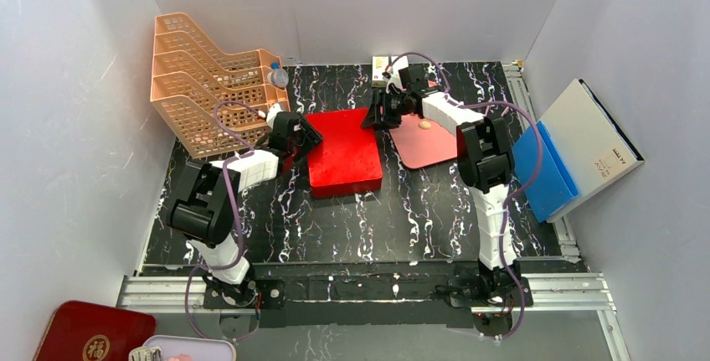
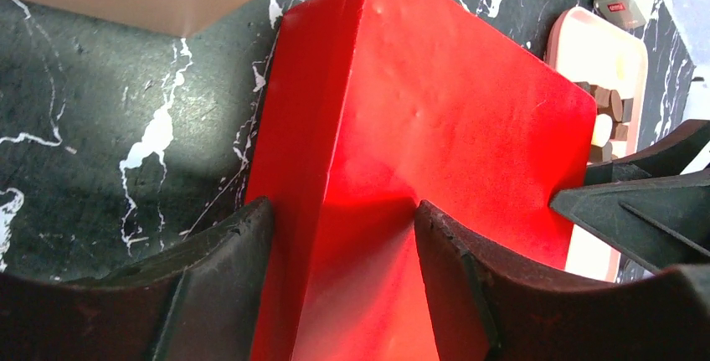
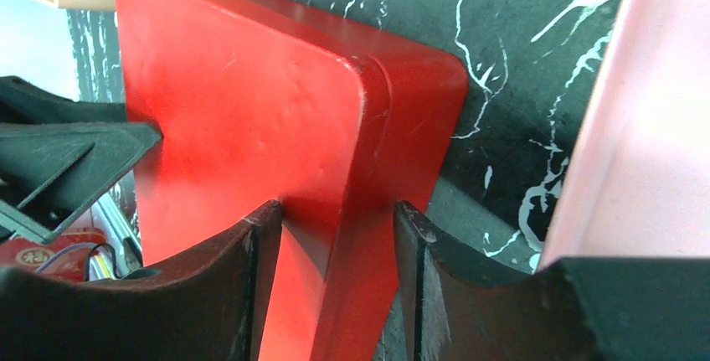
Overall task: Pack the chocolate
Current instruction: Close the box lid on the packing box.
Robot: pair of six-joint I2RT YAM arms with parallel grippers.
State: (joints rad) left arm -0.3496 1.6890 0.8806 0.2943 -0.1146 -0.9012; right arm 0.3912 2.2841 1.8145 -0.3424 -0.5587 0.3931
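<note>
Black marble-patterned surface point(image 1: 402, 210), veined in white, stood closed in by plain white walls point(image 1: 335, 1) on three sides, with a peach mesh rack point(image 1: 209, 85) at 10 o'clock and a blue-and-white board point(image 1: 578, 143) leaning at 3 o'clock. At its centre lay a red box point(image 1: 343, 152), its 10 o'clock corner pinched by the left fingers point(image 2: 218, 286) and its 1 o'clock corner by the right fingers point(image 3: 209, 294), while the chocolate point(image 2: 609, 110), brown and pale pieces, rested on a pink tray point(image 1: 419, 150) just beside the box at 3 o'clock. Only a gold "福" on the dark red tin point(image 1: 84, 336) at 7 o'clock could be read; the board's black print was too small.
</note>
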